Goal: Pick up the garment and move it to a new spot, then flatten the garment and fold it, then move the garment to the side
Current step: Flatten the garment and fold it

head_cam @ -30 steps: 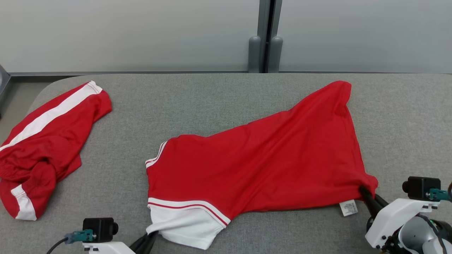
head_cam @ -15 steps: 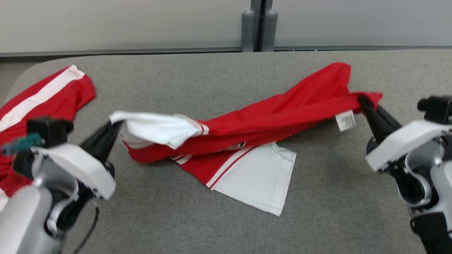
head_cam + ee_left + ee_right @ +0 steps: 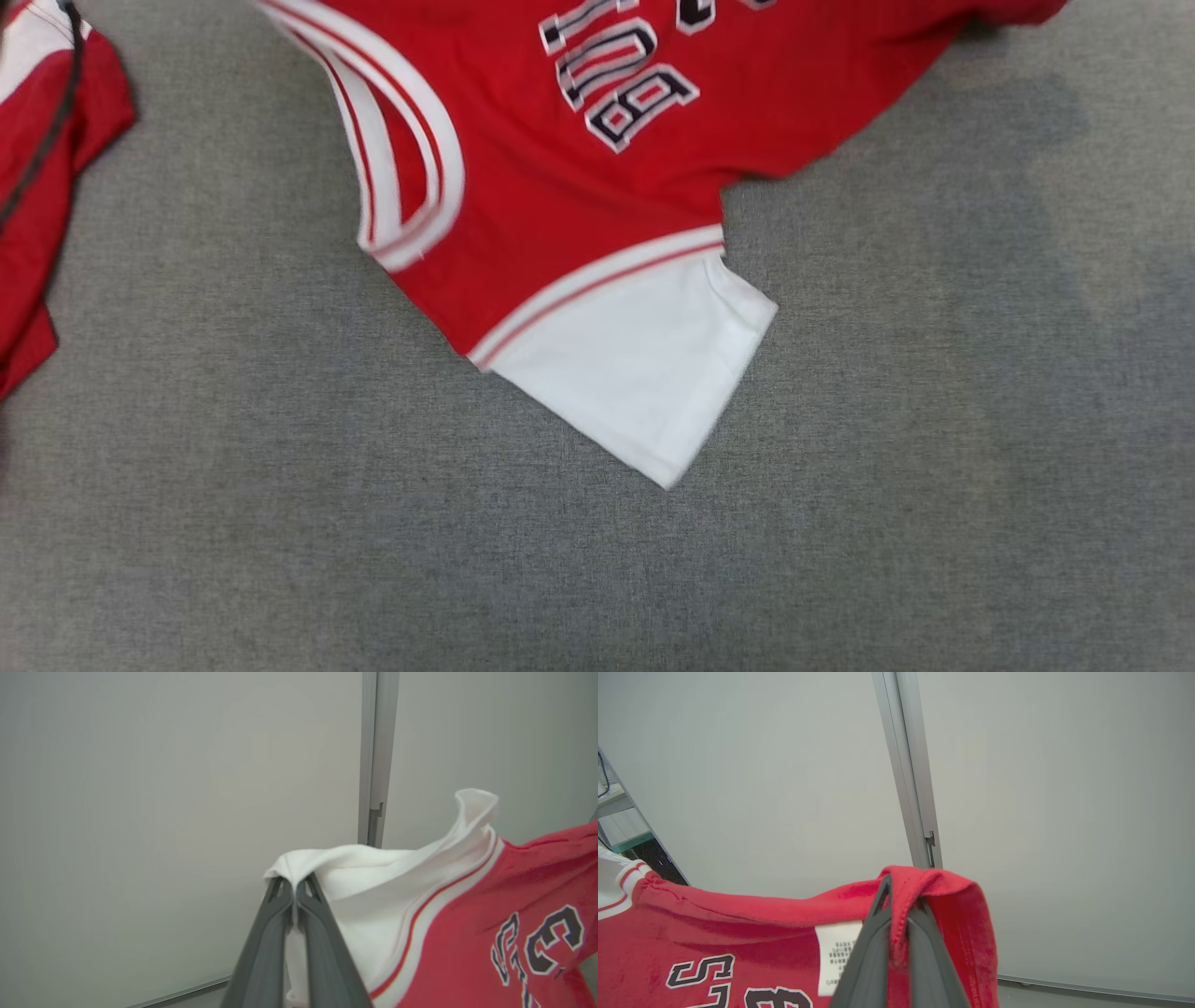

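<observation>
Red jersey (image 3: 560,187) hung stretched above the grey bench (image 3: 934,485), one white sleeve (image 3: 644,373) drooping to its surface. Left gripper (image 3: 295,893) was clamped on the other white sleeve (image 3: 373,877), right gripper (image 3: 899,905) on the red hem corner (image 3: 938,882). Half a second earlier it sagged bunched on the bench; lifted, number showing, it looked ready to move.

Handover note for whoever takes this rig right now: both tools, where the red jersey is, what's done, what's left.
Left tool: shut on the jersey, at a white sleeve edge.
Right tool: shut on its red hem, beside the label.
Things: jersey held up between both tools, lettering showing, over the grey surface; a second red garment lies at the left edge.
Done: pick-up.
Left: set down at a new spot, flatten, fold, move aside.
</observation>
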Available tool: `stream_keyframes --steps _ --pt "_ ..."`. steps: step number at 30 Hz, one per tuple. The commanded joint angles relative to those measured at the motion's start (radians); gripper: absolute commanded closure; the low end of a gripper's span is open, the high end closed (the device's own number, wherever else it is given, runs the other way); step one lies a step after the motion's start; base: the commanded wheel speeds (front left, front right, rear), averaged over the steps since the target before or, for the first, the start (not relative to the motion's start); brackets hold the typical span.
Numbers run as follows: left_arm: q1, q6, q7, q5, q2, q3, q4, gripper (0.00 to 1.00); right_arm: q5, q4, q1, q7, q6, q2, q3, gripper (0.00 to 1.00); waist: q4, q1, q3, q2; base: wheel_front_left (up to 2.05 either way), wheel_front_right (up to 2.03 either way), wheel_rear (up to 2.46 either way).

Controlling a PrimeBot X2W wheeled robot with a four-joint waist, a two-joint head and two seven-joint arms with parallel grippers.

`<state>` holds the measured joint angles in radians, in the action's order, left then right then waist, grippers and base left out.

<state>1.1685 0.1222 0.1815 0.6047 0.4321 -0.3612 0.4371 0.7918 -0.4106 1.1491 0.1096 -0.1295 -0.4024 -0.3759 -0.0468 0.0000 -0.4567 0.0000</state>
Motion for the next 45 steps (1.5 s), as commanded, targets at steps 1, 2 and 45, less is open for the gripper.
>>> stream_keyframes --steps 1,2,45 --pt "0.074 0.003 -0.020 -0.016 0.006 -0.007 0.037 1.00 0.011 -0.023 0.071 -0.021 -0.002 -0.013 -0.019 1.00 0.000 0.0000 -0.074 0.0000 0.00 0.00 0.00" --pt "0.125 0.005 -0.033 -0.023 0.007 -0.012 0.062 1.00 0.021 -0.038 0.113 -0.025 -0.002 -0.018 -0.038 1.00 0.000 0.0000 -0.086 0.0000 0.00 0.00 0.00" --pt "-0.350 -0.048 0.523 0.612 0.238 -0.503 0.021 1.00 0.560 0.004 -0.174 0.214 -0.001 -0.316 -0.836 1.00 0.024 0.0000 0.389 0.0000 0.00 0.00 0.00"
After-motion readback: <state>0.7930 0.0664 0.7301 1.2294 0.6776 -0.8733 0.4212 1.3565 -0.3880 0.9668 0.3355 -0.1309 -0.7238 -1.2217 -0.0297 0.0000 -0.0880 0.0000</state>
